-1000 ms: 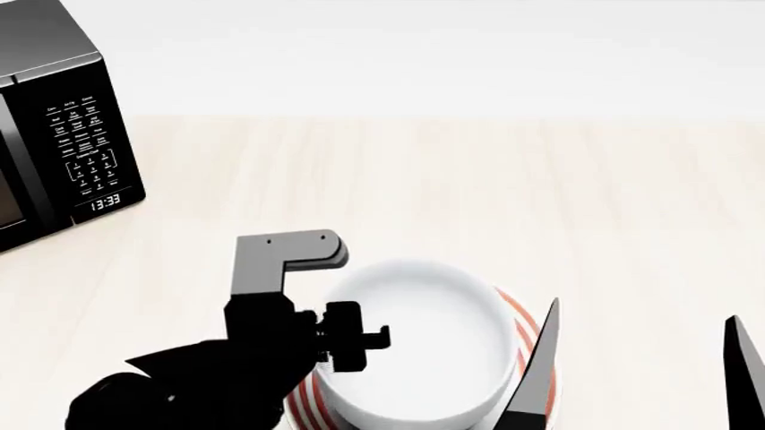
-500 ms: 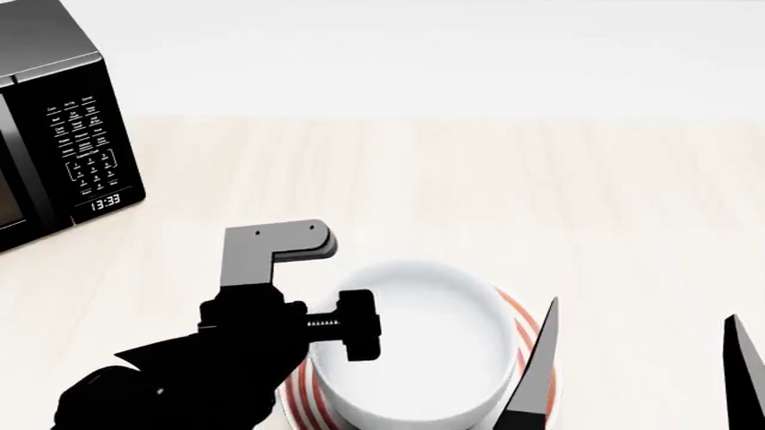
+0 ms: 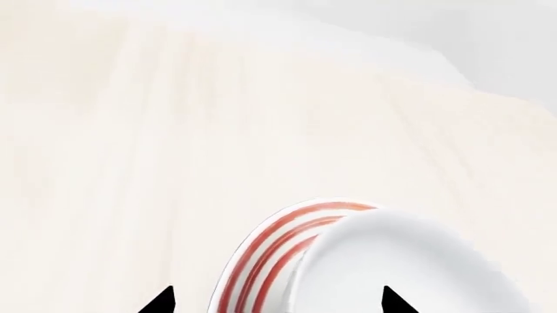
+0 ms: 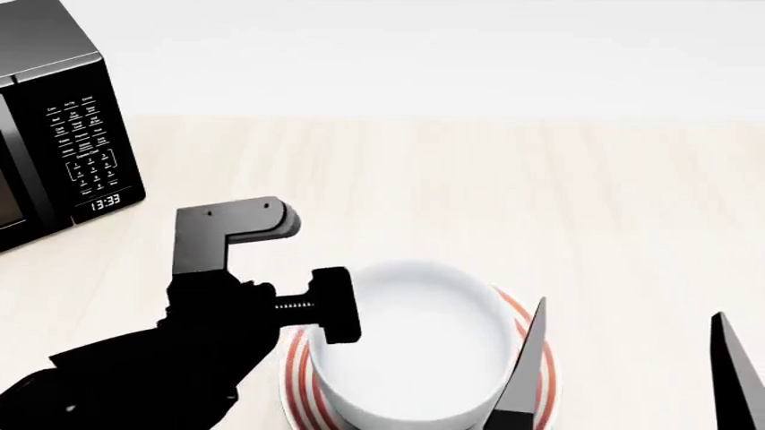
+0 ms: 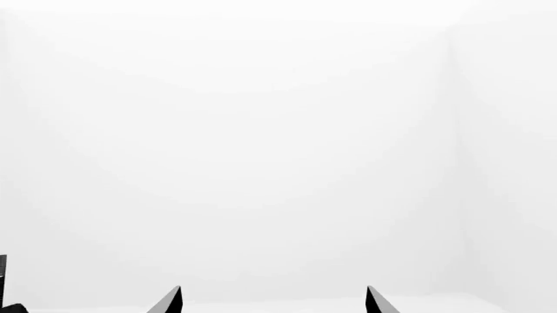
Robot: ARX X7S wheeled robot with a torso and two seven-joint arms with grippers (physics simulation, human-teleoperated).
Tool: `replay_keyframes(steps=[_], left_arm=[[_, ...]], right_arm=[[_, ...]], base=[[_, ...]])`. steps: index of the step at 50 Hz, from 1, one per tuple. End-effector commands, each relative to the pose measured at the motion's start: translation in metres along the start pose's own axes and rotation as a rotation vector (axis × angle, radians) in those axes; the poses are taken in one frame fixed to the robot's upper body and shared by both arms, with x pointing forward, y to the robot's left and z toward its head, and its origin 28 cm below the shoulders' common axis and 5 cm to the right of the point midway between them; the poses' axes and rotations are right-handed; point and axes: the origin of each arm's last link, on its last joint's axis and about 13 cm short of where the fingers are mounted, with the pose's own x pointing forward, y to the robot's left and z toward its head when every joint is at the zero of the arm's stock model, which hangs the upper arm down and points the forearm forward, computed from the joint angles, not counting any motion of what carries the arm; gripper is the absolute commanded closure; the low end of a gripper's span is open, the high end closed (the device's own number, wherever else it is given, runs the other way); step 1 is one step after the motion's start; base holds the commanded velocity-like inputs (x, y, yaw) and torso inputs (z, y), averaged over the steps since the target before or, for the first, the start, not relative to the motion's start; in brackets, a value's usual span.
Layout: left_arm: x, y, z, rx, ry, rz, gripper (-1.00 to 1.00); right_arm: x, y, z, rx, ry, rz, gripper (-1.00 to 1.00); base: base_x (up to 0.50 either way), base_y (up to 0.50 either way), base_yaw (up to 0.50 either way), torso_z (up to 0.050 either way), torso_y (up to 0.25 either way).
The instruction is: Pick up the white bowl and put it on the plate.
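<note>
The white bowl point(image 4: 407, 349) sits upright on the plate point(image 4: 296, 372), whose red rings show round its sides. My left gripper point(image 4: 322, 309) hovers at the bowl's left rim, open, holding nothing. In the left wrist view its two black fingertips point(image 3: 165, 301) stand wide apart, with the plate point(image 3: 261, 261) and the bowl point(image 3: 409, 261) between and beyond them; the left gripper point(image 3: 276, 301) is empty. My right gripper point(image 4: 629, 309) is to the right of the bowl, fingers pointing up, open. In the right wrist view the right gripper point(image 5: 273, 290) faces only a white wall.
A black microwave point(image 4: 54, 134) with a lit clock stands at the far left of the pale wooden table point(image 4: 538, 197). A white wall runs behind the table's far edge.
My left gripper has drawn back to the left and slightly up, from over the bowl's left rim to beside it. The bowl has stayed on the plate. The right fingers shifted slightly left.
</note>
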Motion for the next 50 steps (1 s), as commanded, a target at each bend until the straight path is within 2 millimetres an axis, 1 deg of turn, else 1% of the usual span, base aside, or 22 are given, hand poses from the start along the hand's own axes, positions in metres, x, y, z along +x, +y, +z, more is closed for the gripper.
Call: replay_keyframes(steps=[1,7,8,10,11,21,23,25,36,40,41,44,46,47,48,50], left_arm=[[-0.037,-0.009,0.020,-0.022,-0.092,-0.146,-1.00],[-0.054,-0.009,0.022,-0.024,-0.128,-0.173,-1.00],[-0.058,-0.008,0.020,0.008,-0.161,-0.174,-1.00],[-0.062,-0.007,0.017,0.025,-0.173,-0.168,-1.00],[-0.066,-0.004,0.015,0.065,-0.211,-0.129,-1.00],[-0.084,0.012,0.001,0.183,-0.361,-0.033,-1.00],[-0.088,0.016,-0.004,0.225,-0.405,-0.002,-1.00],[-0.090,0.021,-0.005,0.229,-0.487,0.050,-1.00],[-0.112,0.030,-0.023,0.301,-0.643,0.101,-1.00],[-0.120,0.030,-0.028,0.369,-0.745,0.089,-1.00],[-0.124,0.029,-0.033,0.383,-0.768,0.076,-1.00],[-0.128,0.028,-0.038,0.424,-0.836,0.063,-1.00],[-0.130,0.028,-0.039,0.406,-0.877,0.060,-1.00],[-0.131,0.028,-0.039,0.403,-0.870,0.062,-1.00],[-0.135,0.028,-0.039,0.404,-0.924,0.080,-1.00],[-0.141,0.027,-0.040,0.406,-0.967,0.077,-1.00]], right_arm=[[0.002,0.000,0.001,-0.001,-0.018,0.006,-1.00],[0.002,0.001,0.001,-0.001,-0.016,0.008,-1.00],[0.002,0.001,0.001,-0.001,-0.017,0.007,-1.00],[0.002,0.000,0.000,-0.001,-0.017,0.005,-1.00],[0.002,0.000,0.000,-0.001,-0.016,0.004,-1.00],[0.002,0.002,-0.004,-0.004,-0.004,0.011,-1.00],[0.002,0.002,-0.004,-0.005,-0.003,0.010,-1.00],[0.002,0.002,-0.004,-0.006,-0.002,0.008,-1.00],[0.003,0.004,-0.008,-0.010,0.007,0.015,-1.00],[0.004,0.004,-0.011,-0.012,0.012,0.018,-1.00],[0.004,0.005,-0.011,-0.013,0.014,0.019,-1.00],[0.004,0.005,-0.012,-0.015,0.017,0.020,-1.00],[0.004,0.005,-0.012,-0.016,0.018,0.020,-1.00],[0.004,0.005,-0.012,-0.017,0.018,0.020,-1.00],[0.004,0.005,-0.012,-0.019,0.018,0.019,-1.00],[0.004,0.005,-0.012,-0.020,0.019,0.017,-1.00]], base=[[0.00,0.00,0.00,0.000,0.000],[0.00,0.00,0.00,0.000,0.000],[0.00,0.00,0.00,0.000,0.000],[0.00,0.00,0.00,0.000,0.000],[0.00,0.00,0.00,0.000,0.000],[0.00,0.00,0.00,0.000,0.000],[0.00,0.00,0.00,0.000,0.000],[0.00,0.00,0.00,0.000,0.000],[0.00,0.00,0.00,0.000,0.000],[0.00,0.00,0.00,0.000,0.000],[0.00,0.00,0.00,0.000,0.000],[0.00,0.00,0.00,0.000,0.000],[0.00,0.00,0.00,0.000,0.000],[0.00,0.00,0.00,0.000,0.000],[0.00,0.00,0.00,0.000,0.000],[0.00,0.00,0.00,0.000,0.000]])
